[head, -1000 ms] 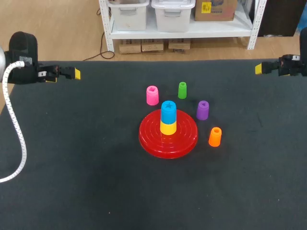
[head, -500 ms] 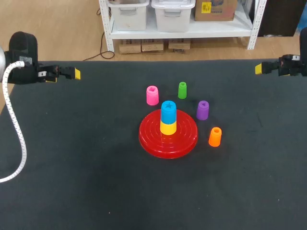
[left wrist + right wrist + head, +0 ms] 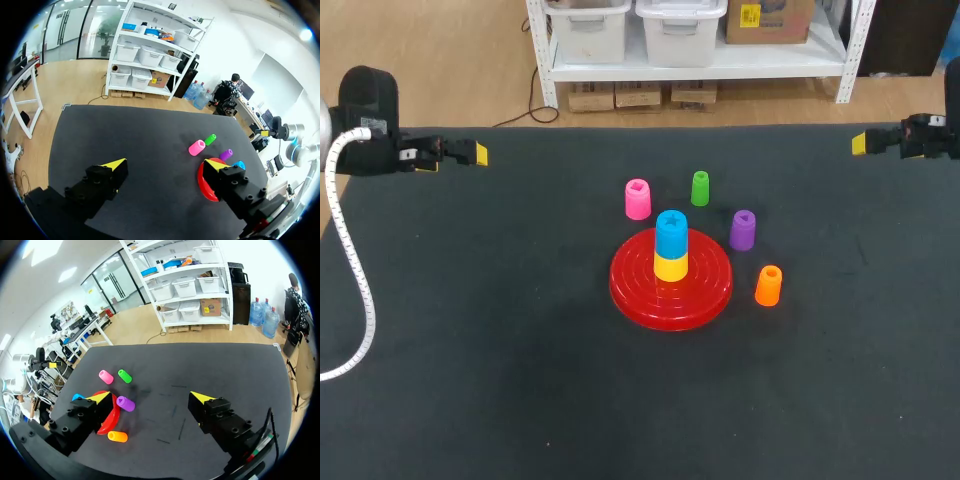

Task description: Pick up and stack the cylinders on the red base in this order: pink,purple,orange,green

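No lettering, number, label or sign can be read on the red base (image 3: 708, 291), the pink cylinder (image 3: 637, 199), purple cylinder (image 3: 742, 230), orange cylinder (image 3: 769, 285), green cylinder (image 3: 700, 188), blue cylinder (image 3: 671, 232) or yellow cylinder (image 3: 670, 268), or on the black table (image 3: 500, 330).

- Table cover (image 3: 470, 350): black, matt, felt-like cloth with a few pale specks.
- Red base (image 3: 630, 295): glossy moulded plastic, ridged in rings, showing highlights.
- Blue cylinder (image 3: 671, 233) and yellow cylinder (image 3: 671, 267), on the base: smooth plastic with a slight sheen.
- Pink cylinder (image 3: 637, 199) at 11 o'clock from the base, green cylinder (image 3: 700, 188) at 12, purple cylinder (image 3: 742, 230) at 2, orange cylinder (image 3: 769, 285) at 3: the same smooth plastic.
- Left gripper (image 3: 164, 166) and right gripper (image 3: 150, 396): matt black housings with plain yellow tips.
- Hose (image 3: 350, 270) on the left arm: white, ribbed.
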Controlling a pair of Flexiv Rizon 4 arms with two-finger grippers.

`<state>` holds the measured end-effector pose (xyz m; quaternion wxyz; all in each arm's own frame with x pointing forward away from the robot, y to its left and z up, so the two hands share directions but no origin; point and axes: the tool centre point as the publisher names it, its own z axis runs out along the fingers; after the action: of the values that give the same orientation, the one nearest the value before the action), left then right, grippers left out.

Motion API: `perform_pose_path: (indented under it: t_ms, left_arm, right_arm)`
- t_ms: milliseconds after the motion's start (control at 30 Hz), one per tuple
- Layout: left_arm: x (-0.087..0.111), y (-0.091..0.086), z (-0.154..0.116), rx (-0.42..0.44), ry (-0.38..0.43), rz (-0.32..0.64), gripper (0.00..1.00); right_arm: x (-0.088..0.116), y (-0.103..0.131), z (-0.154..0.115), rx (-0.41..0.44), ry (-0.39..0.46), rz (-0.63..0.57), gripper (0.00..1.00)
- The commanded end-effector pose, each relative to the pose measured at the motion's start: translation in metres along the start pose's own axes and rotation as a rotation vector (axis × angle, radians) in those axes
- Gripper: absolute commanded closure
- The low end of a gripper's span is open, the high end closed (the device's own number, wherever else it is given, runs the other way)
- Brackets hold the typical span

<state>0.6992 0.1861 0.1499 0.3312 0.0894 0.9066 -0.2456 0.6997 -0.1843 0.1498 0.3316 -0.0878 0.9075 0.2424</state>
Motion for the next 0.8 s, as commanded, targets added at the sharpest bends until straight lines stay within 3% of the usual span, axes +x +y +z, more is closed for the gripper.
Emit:
perform_pose_path:
  t_ms: [33,767,800]
  left_arm:
    - [-0.001,-0.0014,0.0003,-0.008,0.005,-0.002,0.0]
    - [-0.001,-0.0014,0.0003,-0.008,0.005,-0.002,0.0]
    - [0.0004,-0.0067,0.0023,0.008,0.037,0.053,0.0]
  right_arm:
    - [-0.0002,-0.0001,-0.0002,0.0,0.001,0.0,0.0]
    - [-0.0002,-0.0001,-0.0002,0.0,0.001,0.0,0.0]
    - [-0.0002,-0.0001,-0.0002,0.0,0.001,0.0,0.0]
